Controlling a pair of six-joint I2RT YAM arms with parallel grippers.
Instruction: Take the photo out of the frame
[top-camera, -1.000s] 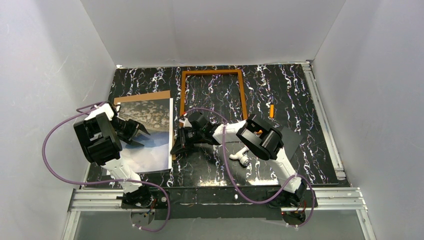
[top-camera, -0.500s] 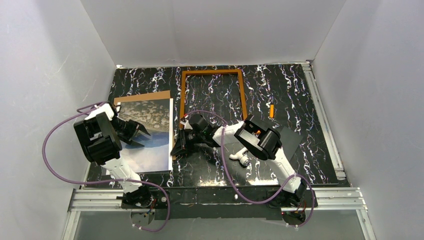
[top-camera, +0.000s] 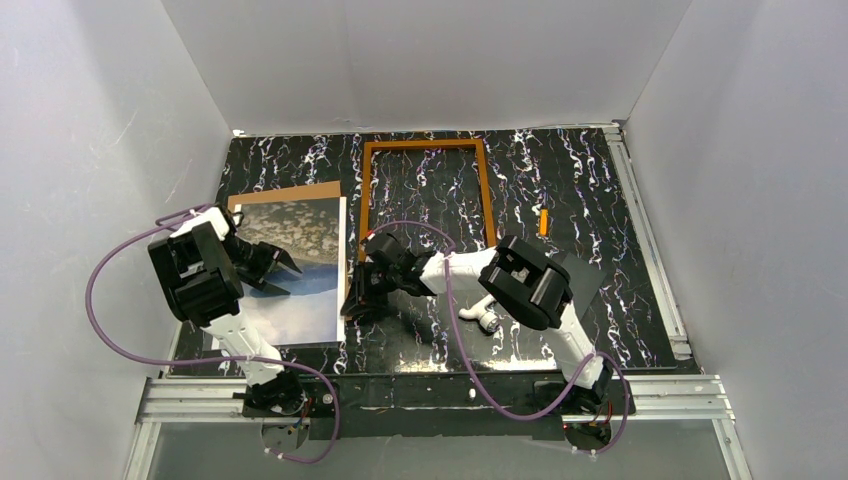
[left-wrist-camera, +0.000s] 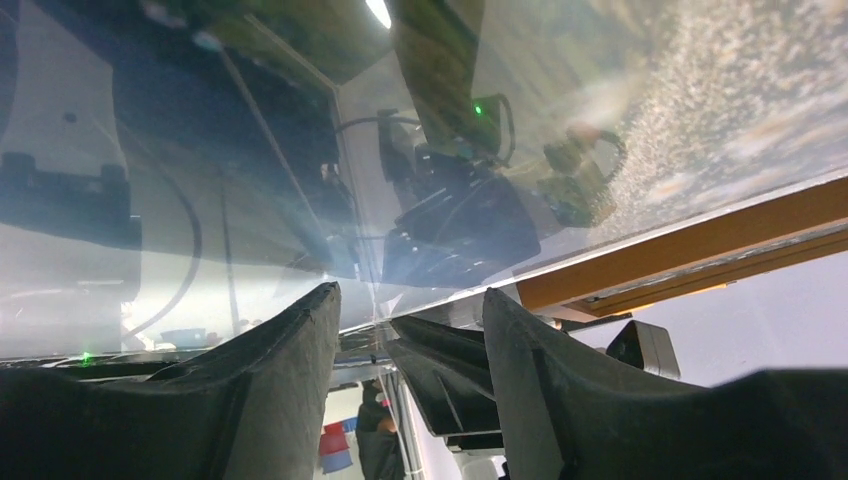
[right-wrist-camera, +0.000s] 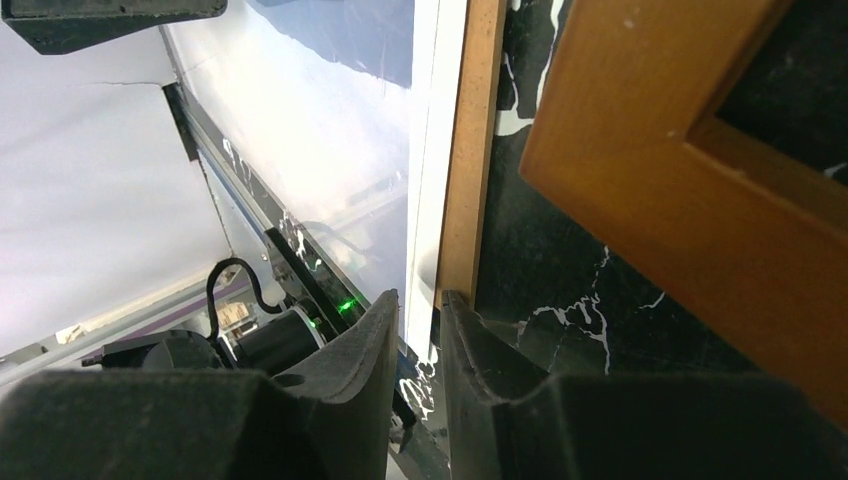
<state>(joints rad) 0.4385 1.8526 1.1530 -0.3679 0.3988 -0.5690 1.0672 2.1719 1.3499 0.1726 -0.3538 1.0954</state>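
Observation:
The photo (top-camera: 290, 270), a landscape print with a white border, lies face up at the left on the tan backing board (top-camera: 285, 190). The empty wooden frame (top-camera: 425, 190) lies apart from it at the back centre. My left gripper (top-camera: 277, 266) hovers over the photo with jaws apart; the left wrist view shows its fingers (left-wrist-camera: 300, 350) spread below the glossy print (left-wrist-camera: 600, 100). My right gripper (top-camera: 358, 297) sits at the photo's right edge. Its fingertips (right-wrist-camera: 385, 320) stand a narrow gap apart beside the white border (right-wrist-camera: 425, 150) and board edge (right-wrist-camera: 465, 150). The frame's corner (right-wrist-camera: 680, 170) is close.
A dark grey flat panel (top-camera: 580, 275) lies at the right, partly under the right arm. A small orange piece (top-camera: 543, 222) sits beyond it, and a white object (top-camera: 483, 315) lies under the right forearm. White walls enclose the black marbled table (top-camera: 560, 170).
My right gripper has slid slightly nearer along the photo's right edge and its jaws have parted a little. The left arm has hardly moved.

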